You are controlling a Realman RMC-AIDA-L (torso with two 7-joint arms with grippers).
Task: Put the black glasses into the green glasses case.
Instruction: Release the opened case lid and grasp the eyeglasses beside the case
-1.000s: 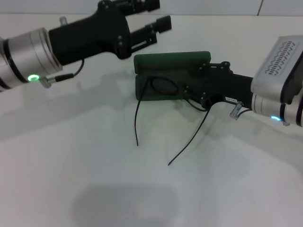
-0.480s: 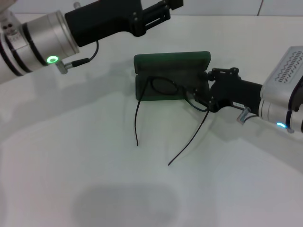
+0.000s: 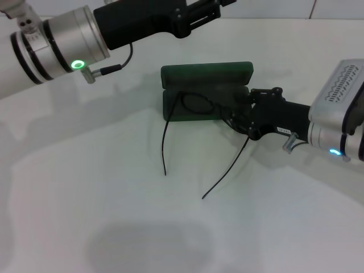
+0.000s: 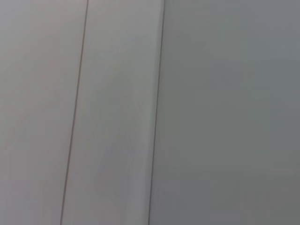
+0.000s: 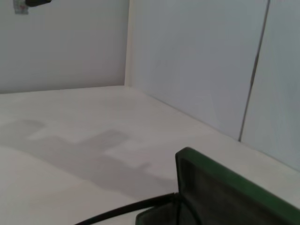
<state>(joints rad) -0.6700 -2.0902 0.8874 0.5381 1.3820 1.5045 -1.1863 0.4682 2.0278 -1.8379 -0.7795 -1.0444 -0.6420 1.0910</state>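
Your right gripper (image 3: 245, 114) sits at the open dark green hard clamshell case (image 3: 206, 75); I cannot tell its grip. The thin black-framed glasses (image 3: 196, 104) lie front-in, temples trailing outside. Next, fold those temples inside.

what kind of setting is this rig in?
Likely a lab test bench: a bare white table, plain panelled walls, and only the green glasses case and black glasses laid out.

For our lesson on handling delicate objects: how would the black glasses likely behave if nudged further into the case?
The black glasses look thin-framed, so probably light and slightly springy. Their long arms stick out over the table, so they may swing or snag on the green case. The lenses are likely fragile.
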